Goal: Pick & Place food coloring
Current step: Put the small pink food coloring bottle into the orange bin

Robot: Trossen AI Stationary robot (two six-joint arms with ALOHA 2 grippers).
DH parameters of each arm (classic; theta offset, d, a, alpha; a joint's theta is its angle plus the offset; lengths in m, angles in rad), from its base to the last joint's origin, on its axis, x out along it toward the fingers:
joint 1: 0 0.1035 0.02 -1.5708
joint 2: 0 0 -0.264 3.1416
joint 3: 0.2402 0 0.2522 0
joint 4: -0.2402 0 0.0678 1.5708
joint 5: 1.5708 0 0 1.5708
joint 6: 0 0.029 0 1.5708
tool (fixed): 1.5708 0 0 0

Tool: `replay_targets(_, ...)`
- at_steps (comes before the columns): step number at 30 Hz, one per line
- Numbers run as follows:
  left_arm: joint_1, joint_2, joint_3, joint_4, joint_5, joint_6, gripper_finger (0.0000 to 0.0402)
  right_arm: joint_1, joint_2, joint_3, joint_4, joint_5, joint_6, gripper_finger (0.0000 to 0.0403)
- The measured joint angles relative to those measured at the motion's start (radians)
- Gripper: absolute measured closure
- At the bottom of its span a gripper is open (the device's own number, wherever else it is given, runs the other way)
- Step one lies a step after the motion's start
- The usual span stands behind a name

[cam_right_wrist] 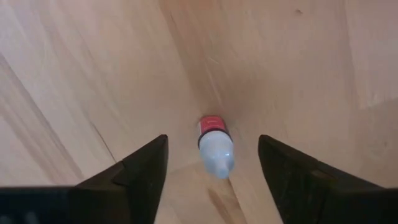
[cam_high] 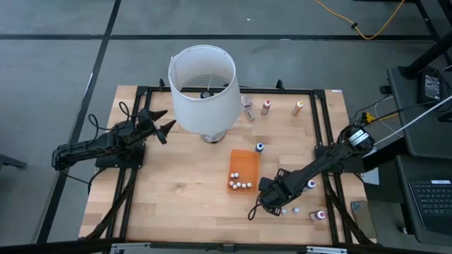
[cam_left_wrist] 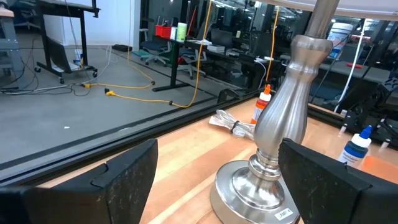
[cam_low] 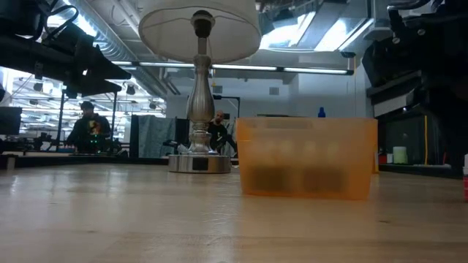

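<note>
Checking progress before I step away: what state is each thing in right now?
Right gripper: fingers open, either side of a small red bottle, not gripping.
Red bottle: standing on the table, loose.
Tray: on the table, several white-capped bottles inside.
Blue bottle: upright, outside the tray.
Lamp: upright.
Left gripper: fingers open, empty, beside the lamp.

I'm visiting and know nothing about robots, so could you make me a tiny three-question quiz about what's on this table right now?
1. True or false: the orange tray already holds some small bottles.
2. What is between the right gripper fingers? A) a lamp B) a red-banded bottle C) a cable
3. Which gripper waits beside the lamp?

Key:
1. True
2. B; it stands on the wood, jaws open around it
3. The left gripper, open
</note>
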Motion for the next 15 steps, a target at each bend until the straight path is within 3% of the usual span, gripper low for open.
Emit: replay_targets(15, 0.000, 0.000, 0.000, 0.000, 0.000, 0.000, 0.0080, 0.000, 0.000, 0.011, -0.017, 0.000, -0.041, 0.0330)
